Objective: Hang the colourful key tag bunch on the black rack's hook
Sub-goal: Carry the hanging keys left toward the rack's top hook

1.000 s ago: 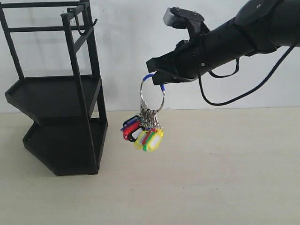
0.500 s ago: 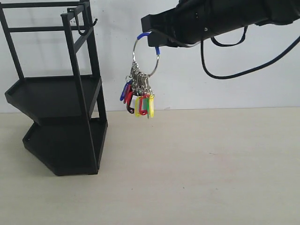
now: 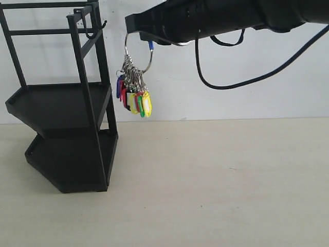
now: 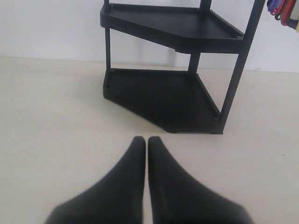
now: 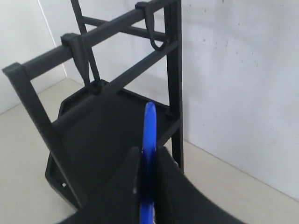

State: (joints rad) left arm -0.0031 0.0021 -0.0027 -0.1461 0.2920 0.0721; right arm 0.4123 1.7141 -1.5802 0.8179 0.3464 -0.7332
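Squarely between fingers (image 5: 174,192): key tag bunch (image 3: 135,99)

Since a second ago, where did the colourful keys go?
The right pincer lifted the colourful key tag bunch up and leftward in the exterior view, close to the black rack and its top hook, not yet on it. It still grips the ring's blue sleeve. The rack itself stayed put.

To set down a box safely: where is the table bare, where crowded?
Bare: the table right of the black rack, and both its trays. Crowded: the gap between rack posts and the hanging key tag bunch.
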